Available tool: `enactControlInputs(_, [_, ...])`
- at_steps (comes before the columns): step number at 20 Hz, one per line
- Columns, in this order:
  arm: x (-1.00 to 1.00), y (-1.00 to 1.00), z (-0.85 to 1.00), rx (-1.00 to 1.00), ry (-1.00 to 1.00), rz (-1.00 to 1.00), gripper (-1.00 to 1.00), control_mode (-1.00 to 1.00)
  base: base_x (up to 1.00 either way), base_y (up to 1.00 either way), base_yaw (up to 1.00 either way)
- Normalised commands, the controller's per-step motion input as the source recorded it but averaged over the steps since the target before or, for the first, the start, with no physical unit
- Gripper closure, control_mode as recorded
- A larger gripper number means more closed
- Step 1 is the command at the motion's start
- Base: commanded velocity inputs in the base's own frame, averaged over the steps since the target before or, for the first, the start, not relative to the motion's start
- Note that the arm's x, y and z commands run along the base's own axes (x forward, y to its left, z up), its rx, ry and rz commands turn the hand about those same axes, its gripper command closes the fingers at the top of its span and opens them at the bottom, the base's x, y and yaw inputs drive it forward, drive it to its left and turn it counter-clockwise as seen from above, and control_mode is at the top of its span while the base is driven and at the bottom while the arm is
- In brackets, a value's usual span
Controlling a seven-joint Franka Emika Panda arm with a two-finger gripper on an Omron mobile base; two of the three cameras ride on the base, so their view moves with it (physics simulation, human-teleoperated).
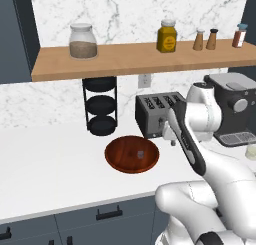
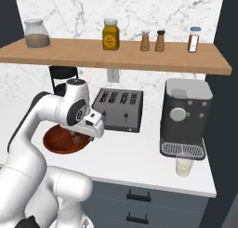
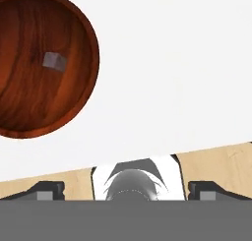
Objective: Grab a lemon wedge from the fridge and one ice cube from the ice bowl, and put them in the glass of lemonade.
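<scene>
The reddish-brown wooden ice bowl [image 1: 125, 161] sits on the white counter in front of the black rack. One pale grey ice cube [image 1: 141, 153] lies in it, right of its middle. In the hand view the ice bowl [image 3: 29, 92] is at the upper left with the ice cube [image 3: 54, 61] inside. My gripper [image 3: 127, 191] hangs above the bare counter beside the bowl, open, with nothing between its fingertips [image 3: 48, 191]. The glass of lemonade [image 2: 184, 166] stands in front of the coffee machine's drip tray; the glass [image 1: 251, 151] is also at the left base view's right edge. The fridge and lemon wedge are out of view.
A grey toaster [image 2: 118, 109] stands behind the hand, a coffee machine [image 2: 185, 115] to its right. The black three-tier rack [image 1: 101, 106] is behind the bowl. A wooden shelf [image 1: 130, 59] with jars and shakers runs overhead. Dark blue drawers [image 1: 100, 216] lie below the counter edge.
</scene>
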Motion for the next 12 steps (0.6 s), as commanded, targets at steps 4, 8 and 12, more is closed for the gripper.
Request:
enactControlInputs(4, [-0.35,0.11,0.03,0.0,-0.16,0.07,-1.0,-1.0,0.0,0.0,0.0])
enactControlInputs(8, [0.0,0.0,0.0,0.0,0.0,0.0,-1.0,-1.0,0.0,0.0,0.0])
enactControlInputs(12, [0.0,0.0,0.0,0.0,0.0,0.0,-1.0,-1.0,0.0,0.0,0.0])
